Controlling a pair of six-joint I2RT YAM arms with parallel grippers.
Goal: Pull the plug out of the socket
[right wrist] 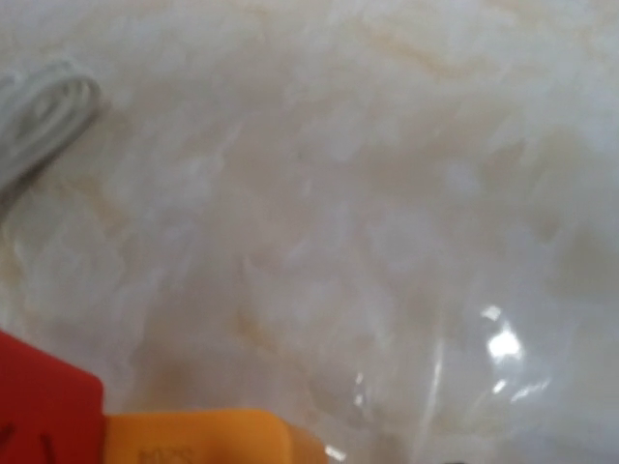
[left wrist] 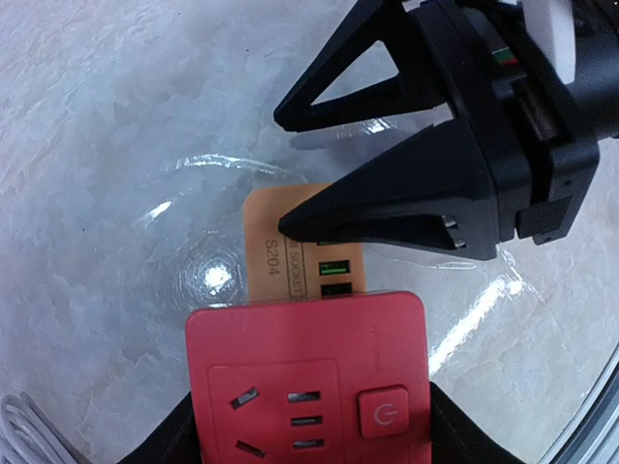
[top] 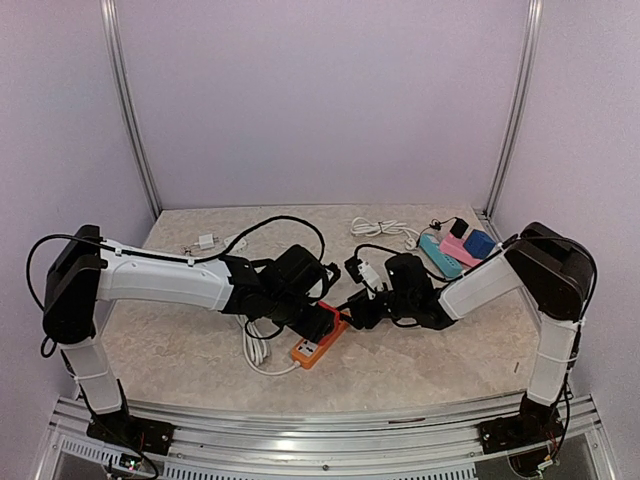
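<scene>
Left fingers (left wrist: 172,447) clamped on red plug (left wrist: 305,387) | right gripper (left wrist: 280,172) wide open, empty | plug likely rigid, light: grip flanks | orange socket (left wrist: 261,208) mid-frame

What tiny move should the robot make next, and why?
Probably lower the right end effector slightly and close it on the orange strip. It is open right by that strip, while the left end effector grips the red plug block from both sides. With the strip held, the red block could likely be pulled off.
</scene>
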